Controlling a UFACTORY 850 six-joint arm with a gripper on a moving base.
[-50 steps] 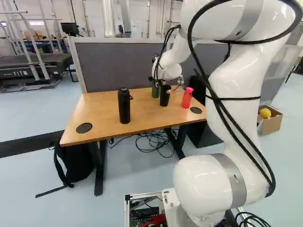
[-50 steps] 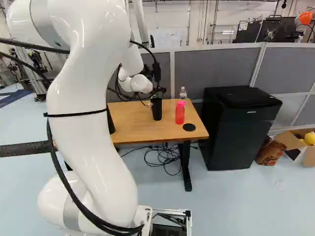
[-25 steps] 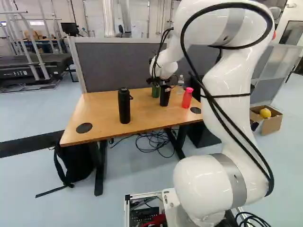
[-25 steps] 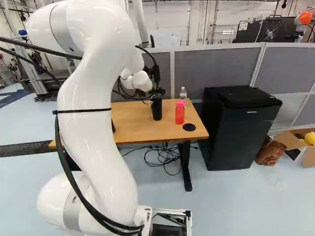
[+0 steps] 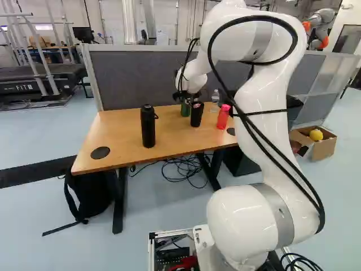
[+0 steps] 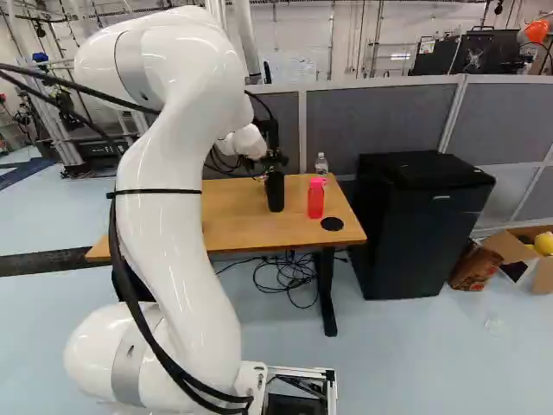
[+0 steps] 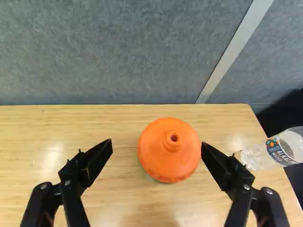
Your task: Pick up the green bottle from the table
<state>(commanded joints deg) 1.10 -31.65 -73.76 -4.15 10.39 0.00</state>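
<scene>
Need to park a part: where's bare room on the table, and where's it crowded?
Left base view: bare tabletop between the black disc and the black bottle, and from that bottle across to the green bottle. Crowded: around the green bottle, with black cup, red bottle, clear bottle and the open gripper.

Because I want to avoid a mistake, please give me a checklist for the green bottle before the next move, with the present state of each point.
1. Hand open: ok.
2. Green bottle upright on the table: ok.
3. Orange cap centred between the fingers: not ok, it appears nearer one finger.
4. Hand low enough for a grip: cannot tell.
5. Hand clear of the black cup: cannot tell.
</scene>
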